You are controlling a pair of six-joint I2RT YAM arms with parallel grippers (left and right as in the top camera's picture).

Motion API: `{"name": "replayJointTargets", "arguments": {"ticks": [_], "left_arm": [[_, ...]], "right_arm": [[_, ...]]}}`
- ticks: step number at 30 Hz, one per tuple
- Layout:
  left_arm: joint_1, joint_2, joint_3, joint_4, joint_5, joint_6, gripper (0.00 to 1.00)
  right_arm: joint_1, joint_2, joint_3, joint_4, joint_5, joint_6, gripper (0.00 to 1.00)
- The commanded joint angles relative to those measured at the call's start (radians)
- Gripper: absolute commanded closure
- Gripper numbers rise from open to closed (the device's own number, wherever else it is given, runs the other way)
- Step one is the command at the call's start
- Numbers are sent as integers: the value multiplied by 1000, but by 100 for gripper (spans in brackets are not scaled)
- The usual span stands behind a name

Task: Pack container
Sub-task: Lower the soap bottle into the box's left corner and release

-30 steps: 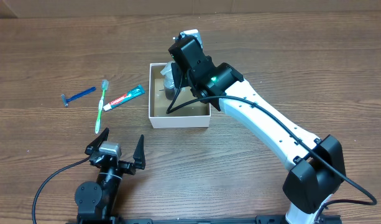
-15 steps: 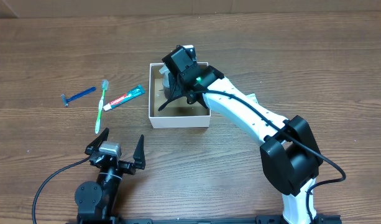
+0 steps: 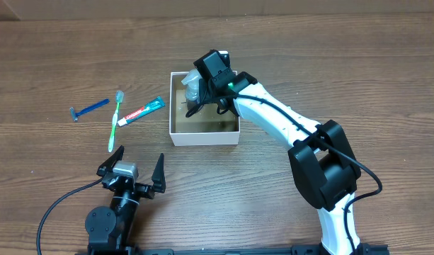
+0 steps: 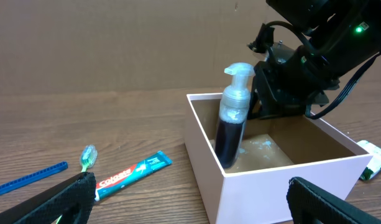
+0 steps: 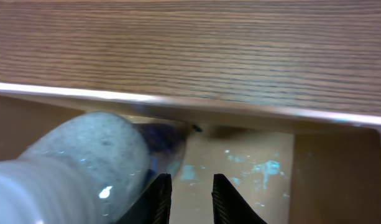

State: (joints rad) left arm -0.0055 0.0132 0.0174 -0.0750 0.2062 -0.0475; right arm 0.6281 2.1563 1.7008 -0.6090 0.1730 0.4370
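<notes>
The container (image 3: 204, 135) is a shallow white-walled box with a brown floor, at mid-table; it also shows in the left wrist view (image 4: 283, 186) and the right wrist view (image 5: 240, 112). A dark pump bottle (image 3: 192, 89) with a clear cap leans in its far left corner (image 4: 230, 134). My right gripper (image 3: 204, 91) hangs over the box beside the bottle. In the right wrist view (image 5: 191, 199) its jaws stand almost together with nothing between them, and the bottle (image 5: 84, 162) lies just to their left. My left gripper (image 3: 132, 171) is wide open and empty near the front edge.
A toothpaste tube (image 3: 141, 110), a green toothbrush (image 3: 116, 120) and a blue razor (image 3: 89, 108) lie on the wood left of the box. A green-and-white packet (image 4: 373, 163) lies to the right of the box.
The right arm's forearm has swung in toward the box and its wrist has come down over the far right part of the box. The bottle stays in the box. The left arm has not moved.
</notes>
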Motion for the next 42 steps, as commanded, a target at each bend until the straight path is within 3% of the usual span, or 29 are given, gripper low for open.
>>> {"name": "replayJointTargets", "arguments": {"ticks": [1, 13, 33, 34, 35, 37, 42], "left_arm": [[7, -9, -5, 1, 0, 22, 0], [7, -9, -5, 2, 0, 22, 0], [7, -9, -5, 1, 0, 22, 0], [7, -9, -5, 1, 0, 22, 0], [7, -9, -5, 1, 0, 22, 0], [7, -9, -5, 1, 0, 22, 0], [7, -9, -5, 1, 0, 22, 0]], "right_arm": [[-1, 6, 6, 32, -88, -53, 76], [1, 6, 6, 76, -256, -155, 76], [0, 6, 7, 110, -369, -279, 75], [-2, 6, 7, 110, -367, -278, 74], [-8, 6, 8, 109, -346, -277, 62], [-20, 5, 23, 91, -314, -277, 52], [-57, 4, 171, -111, -208, -278, 49]]}}
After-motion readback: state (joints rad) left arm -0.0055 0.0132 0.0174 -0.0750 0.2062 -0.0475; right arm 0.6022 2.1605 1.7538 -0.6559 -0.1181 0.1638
